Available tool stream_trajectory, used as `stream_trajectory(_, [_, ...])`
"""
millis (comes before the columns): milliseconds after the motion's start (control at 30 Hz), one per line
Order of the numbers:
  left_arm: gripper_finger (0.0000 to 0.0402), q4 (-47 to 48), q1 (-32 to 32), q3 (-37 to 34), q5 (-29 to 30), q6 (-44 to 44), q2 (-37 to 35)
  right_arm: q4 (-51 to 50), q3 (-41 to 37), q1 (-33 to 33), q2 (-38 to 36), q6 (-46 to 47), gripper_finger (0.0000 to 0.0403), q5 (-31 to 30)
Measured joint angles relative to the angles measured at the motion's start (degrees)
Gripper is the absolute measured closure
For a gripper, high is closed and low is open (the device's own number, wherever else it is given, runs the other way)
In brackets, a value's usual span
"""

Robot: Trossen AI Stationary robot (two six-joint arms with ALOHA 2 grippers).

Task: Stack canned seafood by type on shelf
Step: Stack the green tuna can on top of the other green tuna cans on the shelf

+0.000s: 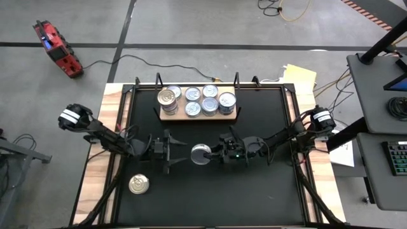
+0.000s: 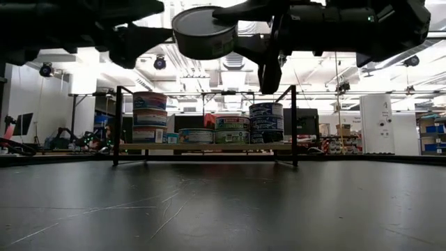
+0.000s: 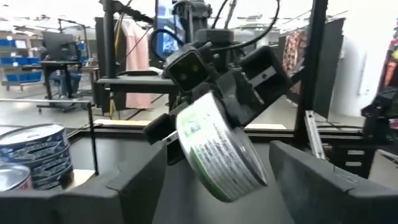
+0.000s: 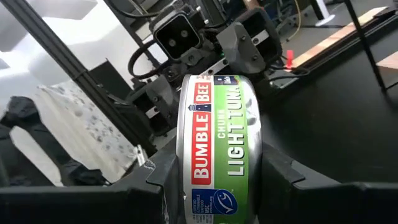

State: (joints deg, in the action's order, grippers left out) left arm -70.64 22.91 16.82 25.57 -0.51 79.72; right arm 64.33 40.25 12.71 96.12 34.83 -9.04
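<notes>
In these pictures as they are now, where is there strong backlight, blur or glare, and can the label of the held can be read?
Low view: bright ceiling lights behind leave the held can and both arms as dark silhouettes. Left wrist view: the can is blurred and its label is unreadable. Right wrist view: the label is sharp and reads Bumble Bee chunk light tuna. High view: even light, with slight shine on the lids on the shelf.

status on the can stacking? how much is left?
Mostly done: several stacks of cans already sit on the shelf. In hand: the right gripper holds a green-label tuna can in the air mid-table, with the left gripper open just beside it. Left: that can and one gold-topped can on the table.
</notes>
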Motion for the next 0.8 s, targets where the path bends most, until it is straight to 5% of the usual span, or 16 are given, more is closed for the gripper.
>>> stream_trajectory(533, [0.0121,0.1,-3.0,5.4,-1.1,0.8,8.2,-3.1,1.8,-0.1,0.2,-11.3,0.0267,0.0])
stream_trajectory(800, [0.016,-0.1,-3.6,6.5,-1.4,3.3,9.5,-4.9,2.9,-0.1,0.3,-14.6,0.0266,0.4])
